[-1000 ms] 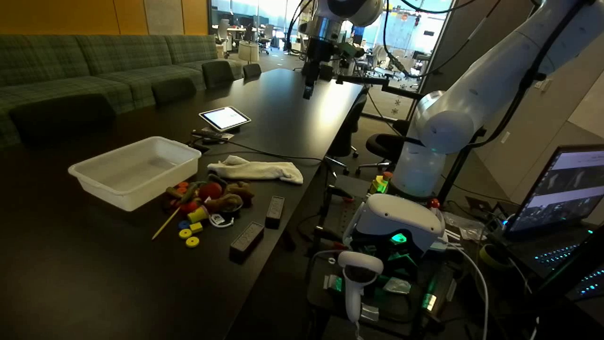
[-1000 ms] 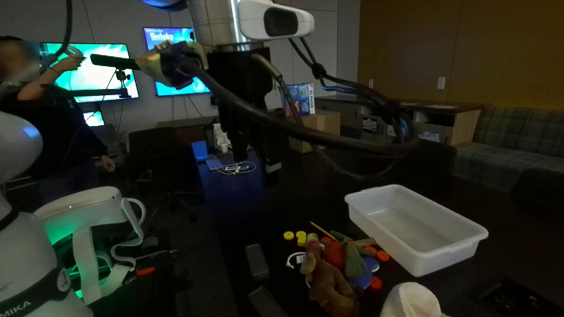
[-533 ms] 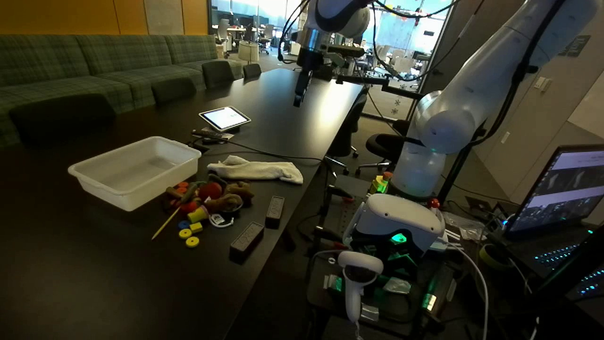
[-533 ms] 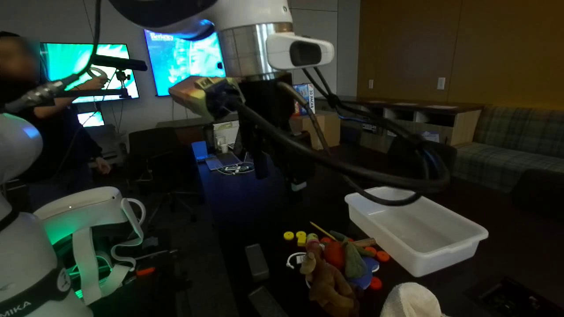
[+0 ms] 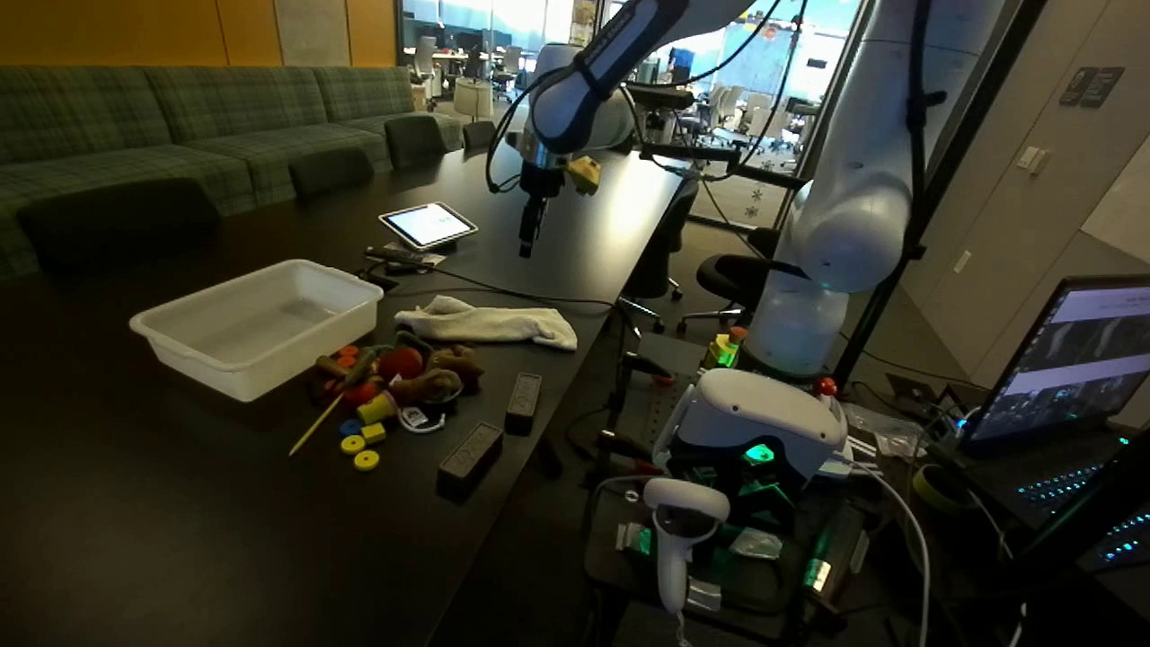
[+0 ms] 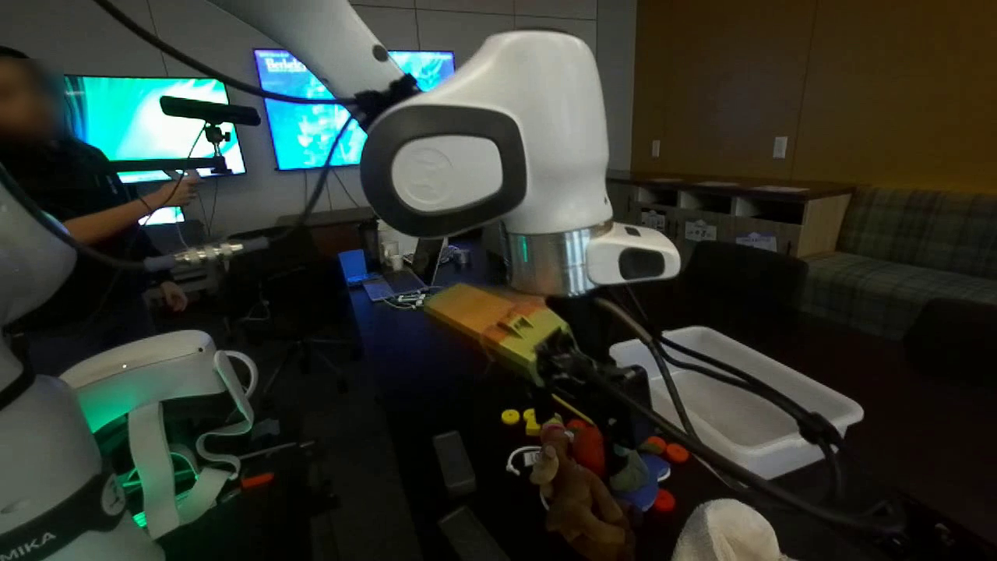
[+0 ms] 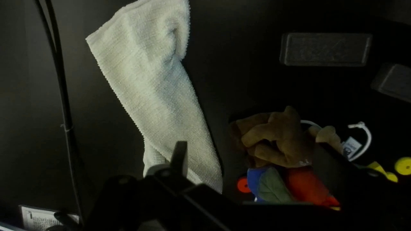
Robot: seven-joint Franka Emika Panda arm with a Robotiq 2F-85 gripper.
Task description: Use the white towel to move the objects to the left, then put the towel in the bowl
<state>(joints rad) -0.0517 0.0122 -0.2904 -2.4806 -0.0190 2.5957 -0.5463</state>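
Gripper (image 5: 527, 248): suspended above the dark table (image 5: 180, 530), its two fingers (image 7: 179, 155) spread wide in the wrist view; exact height is hard to judge.
White towel (image 7: 154, 83): loosely folded on the tabletop, apart from the fingers and near a brown plush toy (image 7: 282, 141).
White bin (image 5: 310, 346): upright on the same table, just beside the pile (image 5: 400, 364).
Pile: red, yellow and brown objects crowded between the bin and two dark blocks (image 7: 326, 49).
Bystander (image 6: 86, 187): face blurred, at an exterior view's edge.
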